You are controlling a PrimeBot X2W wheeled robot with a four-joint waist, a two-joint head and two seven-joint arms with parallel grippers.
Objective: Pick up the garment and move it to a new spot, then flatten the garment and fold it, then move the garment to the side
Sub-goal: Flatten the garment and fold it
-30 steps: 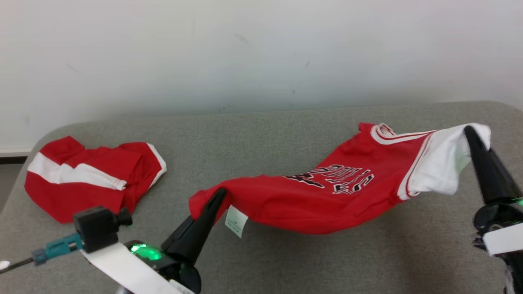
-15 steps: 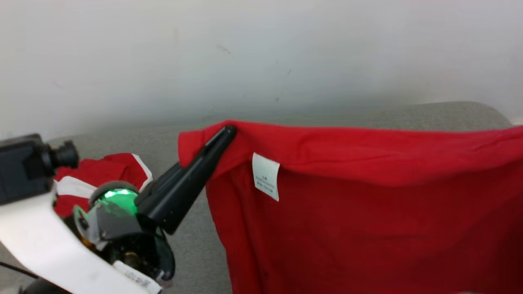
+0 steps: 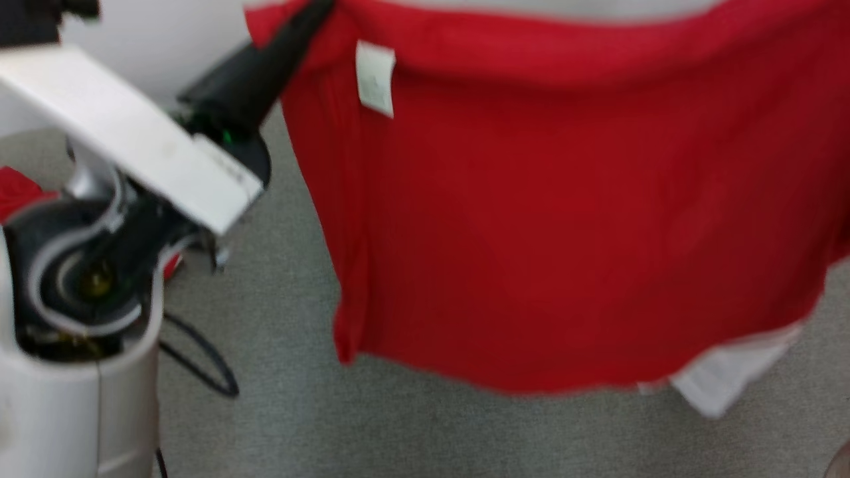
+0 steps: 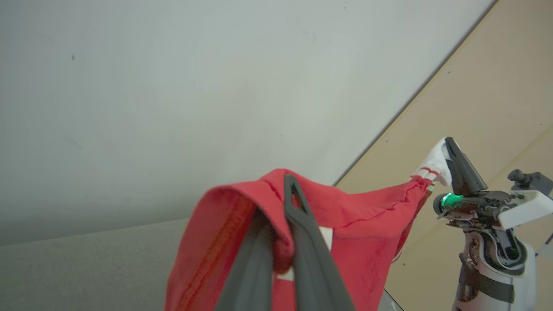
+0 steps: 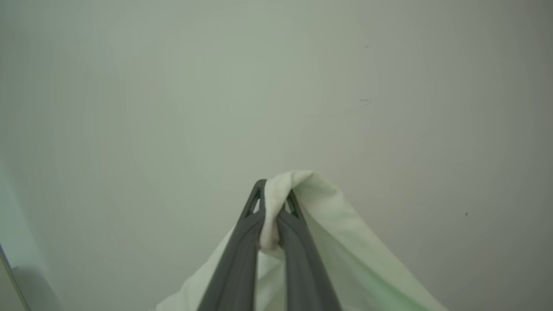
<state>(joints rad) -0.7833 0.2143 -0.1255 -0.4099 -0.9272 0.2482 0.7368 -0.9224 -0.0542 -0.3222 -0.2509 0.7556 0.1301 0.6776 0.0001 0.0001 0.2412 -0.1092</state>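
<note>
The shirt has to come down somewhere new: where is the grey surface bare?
Bare grey surface lies below the garment's hanging hem, between the black cable and the white sleeve end. Crowded at left: the left arm and another red cloth.

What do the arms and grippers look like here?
The left gripper and right gripper each have two long, tapered dark grey fingers, slotted near the tip, with a green light at the base. The forearm is white, over a black and silver joint. A black cable loops out.
</note>
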